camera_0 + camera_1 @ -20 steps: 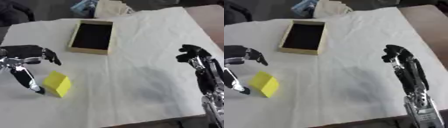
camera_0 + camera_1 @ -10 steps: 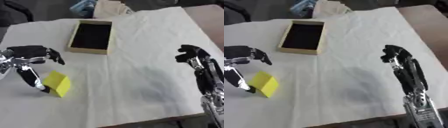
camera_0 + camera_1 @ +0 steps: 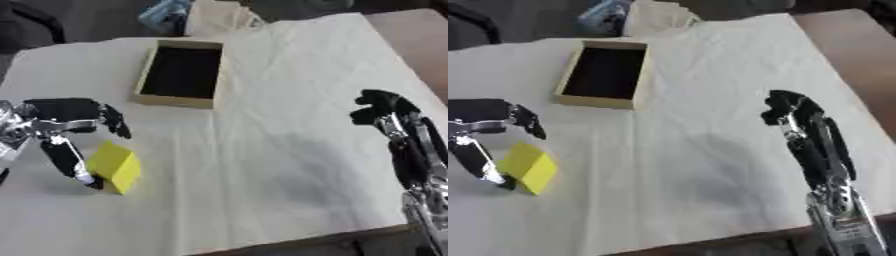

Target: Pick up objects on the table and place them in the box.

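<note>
Yellow block [image 3: 115, 166] sits on the white cloth [image 3: 262, 150] at near left, well short of the open box [image 3: 180, 73]. Left hand [image 3: 61, 130] spread wide around it: thumb touching its left face, fingers arched above, not closed. Block lies just right of that hand. Right hand [image 3: 382, 107] far right, fingers curled, empty.

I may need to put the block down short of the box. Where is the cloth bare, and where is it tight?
Bare: the wide stretch of white cloth between the yellow block and the right hand, and the strip between block and open box. Tight: the left edge, where the left hand straddles the block, thumb at its near side.
</note>
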You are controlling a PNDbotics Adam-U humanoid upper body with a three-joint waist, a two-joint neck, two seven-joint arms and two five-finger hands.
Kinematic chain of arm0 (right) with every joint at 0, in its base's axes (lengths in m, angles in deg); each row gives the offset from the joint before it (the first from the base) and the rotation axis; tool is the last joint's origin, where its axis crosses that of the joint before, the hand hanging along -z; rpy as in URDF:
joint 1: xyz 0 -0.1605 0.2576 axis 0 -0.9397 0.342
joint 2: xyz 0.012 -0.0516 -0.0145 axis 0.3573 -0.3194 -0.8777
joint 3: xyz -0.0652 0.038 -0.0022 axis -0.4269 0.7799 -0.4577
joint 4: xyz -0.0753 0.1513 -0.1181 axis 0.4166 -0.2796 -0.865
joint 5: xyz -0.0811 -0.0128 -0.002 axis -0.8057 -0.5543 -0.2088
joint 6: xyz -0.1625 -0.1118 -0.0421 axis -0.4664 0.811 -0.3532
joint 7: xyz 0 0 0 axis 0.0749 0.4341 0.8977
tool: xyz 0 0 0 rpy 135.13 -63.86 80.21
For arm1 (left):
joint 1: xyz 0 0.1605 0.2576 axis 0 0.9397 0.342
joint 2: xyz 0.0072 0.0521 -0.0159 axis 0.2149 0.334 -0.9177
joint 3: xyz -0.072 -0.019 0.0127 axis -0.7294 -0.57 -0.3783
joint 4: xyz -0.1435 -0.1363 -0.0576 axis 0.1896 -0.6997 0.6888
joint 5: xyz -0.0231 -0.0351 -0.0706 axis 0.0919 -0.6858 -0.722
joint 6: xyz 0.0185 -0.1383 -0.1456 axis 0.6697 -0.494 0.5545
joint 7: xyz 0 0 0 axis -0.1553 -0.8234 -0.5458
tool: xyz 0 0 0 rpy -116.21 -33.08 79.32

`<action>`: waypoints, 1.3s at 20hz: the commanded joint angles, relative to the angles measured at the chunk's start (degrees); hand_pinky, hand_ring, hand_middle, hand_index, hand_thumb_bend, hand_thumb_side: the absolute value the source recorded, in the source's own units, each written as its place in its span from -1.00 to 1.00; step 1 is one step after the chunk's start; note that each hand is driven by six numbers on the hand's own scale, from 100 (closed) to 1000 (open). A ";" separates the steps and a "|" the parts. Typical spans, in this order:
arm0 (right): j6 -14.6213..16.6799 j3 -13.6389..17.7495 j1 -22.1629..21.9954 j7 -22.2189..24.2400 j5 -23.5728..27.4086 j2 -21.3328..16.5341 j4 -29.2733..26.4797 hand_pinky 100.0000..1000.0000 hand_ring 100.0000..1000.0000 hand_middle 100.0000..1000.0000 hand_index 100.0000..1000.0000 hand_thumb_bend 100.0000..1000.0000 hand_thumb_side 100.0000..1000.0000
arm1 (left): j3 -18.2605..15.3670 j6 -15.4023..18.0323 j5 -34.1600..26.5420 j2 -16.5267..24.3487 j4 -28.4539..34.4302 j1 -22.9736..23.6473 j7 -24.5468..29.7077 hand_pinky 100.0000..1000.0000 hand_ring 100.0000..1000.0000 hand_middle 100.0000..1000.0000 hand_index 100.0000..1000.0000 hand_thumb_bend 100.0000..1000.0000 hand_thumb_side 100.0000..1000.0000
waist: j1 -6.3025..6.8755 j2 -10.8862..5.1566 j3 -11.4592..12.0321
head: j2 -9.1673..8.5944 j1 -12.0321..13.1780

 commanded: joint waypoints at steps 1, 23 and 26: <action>0.12 -0.05 0.37 0.17 -0.07 -0.50 -0.57 0.23 0.17 0.25 0.48 -0.30 0.49 | -1.44 0.59 -0.72 1.05 0.75 -1.09 -0.67 0.43 0.07 -0.10 0.22 0.13 -0.85 | -0.19 -0.93 0.04 | 0.25 -0.08; 0.20 -2.80 0.94 2.71 0.77 -0.39 -0.14 0.23 0.17 0.25 0.47 -0.30 0.49 | -11.92 -5.86 -0.11 -2.35 -4.19 -13.31 -9.23 0.44 0.09 -0.09 0.22 0.12 -0.88 | 0.64 -1.18 -5.05 | 0.09 1.48; 0.22 -3.74 1.59 3.76 1.20 -0.38 -0.13 0.23 0.17 0.25 0.47 -0.30 0.49 | -13.62 -8.62 2.65 -4.35 -8.68 -15.30 -11.96 0.44 0.09 -0.09 0.22 0.10 -0.87 | 0.94 -0.78 -6.95 | -0.43 2.19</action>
